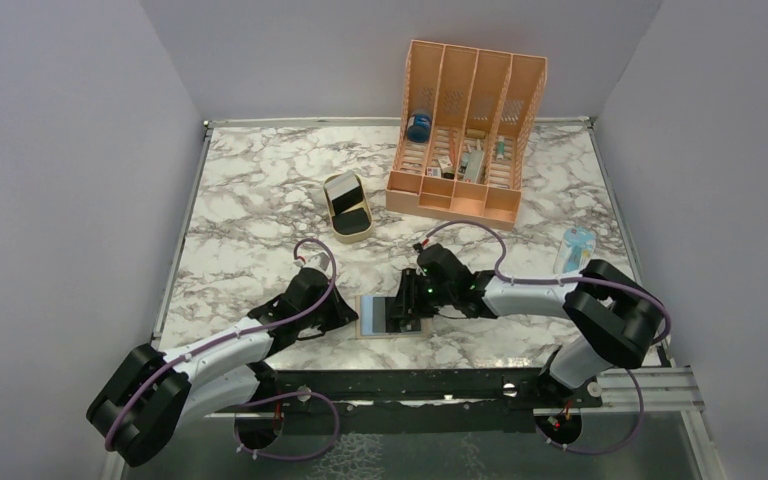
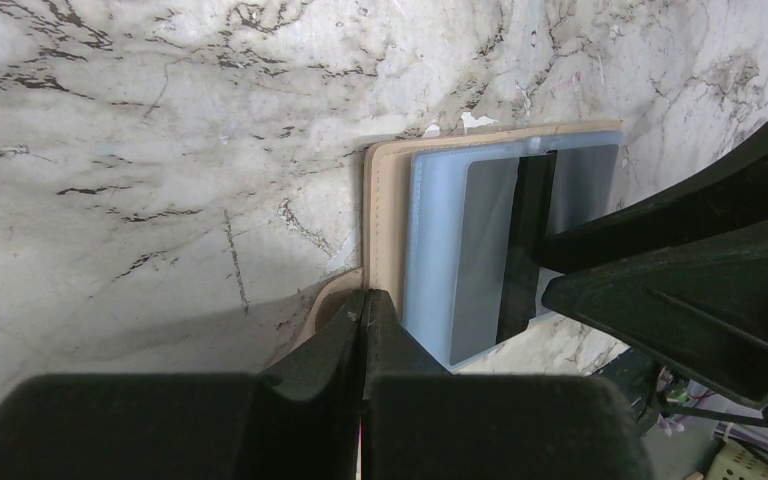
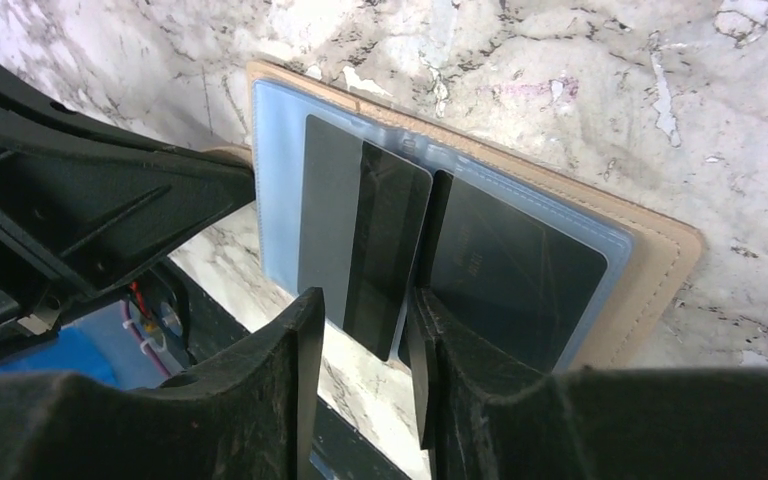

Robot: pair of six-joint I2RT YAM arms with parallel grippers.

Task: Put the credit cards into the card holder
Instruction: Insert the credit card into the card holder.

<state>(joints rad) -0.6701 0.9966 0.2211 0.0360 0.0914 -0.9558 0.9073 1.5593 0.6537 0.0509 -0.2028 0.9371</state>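
The card holder (image 3: 665, 250) lies open at the counter's 6 o'clock edge, between the two arms. One dark card (image 3: 520, 270) sits in a pocket. A striped card (image 3: 360, 220) looks mostly slid into the neighbouring pocket, its near end poking out between the parted fingers of the released right tool (image 3: 365, 300). The left tool (image 2: 363, 310) pinches the holder's tan edge. Another black card (image 1: 345, 198) lies in the tray (image 1: 352, 232) toward 11 o'clock, so work probably remains.

The left arm (image 1: 225, 348) and the right arm (image 1: 530, 295) stretch low and bend inward, tips facing and close together. The left claw (image 2: 364, 318) has its jaws pressed together; the right claw (image 3: 365, 320) has its jaws slightly parted.
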